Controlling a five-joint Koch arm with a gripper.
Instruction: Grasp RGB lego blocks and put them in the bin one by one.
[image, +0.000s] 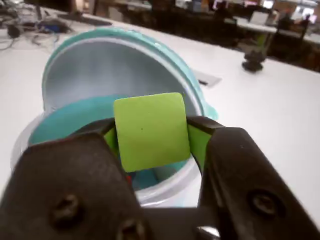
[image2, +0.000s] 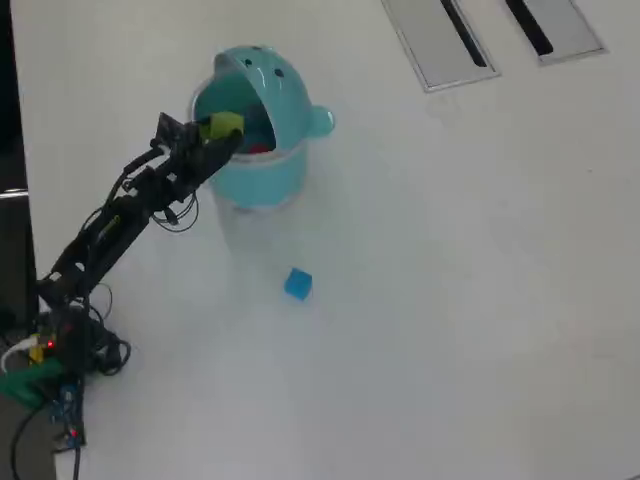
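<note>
Claw (image: 152, 137): one, dark matte jaws with green inner pads, clenched on either side of the yellow-green block (image: 151, 131), held over the bin's mouth.
Yellow-green block: one, smooth plastic, square face with rounded corners, flat face toward the wrist camera.
Bin (image2: 262, 170): one, teal glossy plastic, round, domed hood with small dark dots, knob on its right in the overhead view; opening faces the arm.
Red block (image2: 258, 149): one, partly seen inside the bin.
Blue block (image2: 297, 284): one, cube-like, on the white tabletop (image2: 450, 300), below the bin in the overhead view.
Grey slotted panels (image2: 440, 40): two, flat, at the top edge.
</note>
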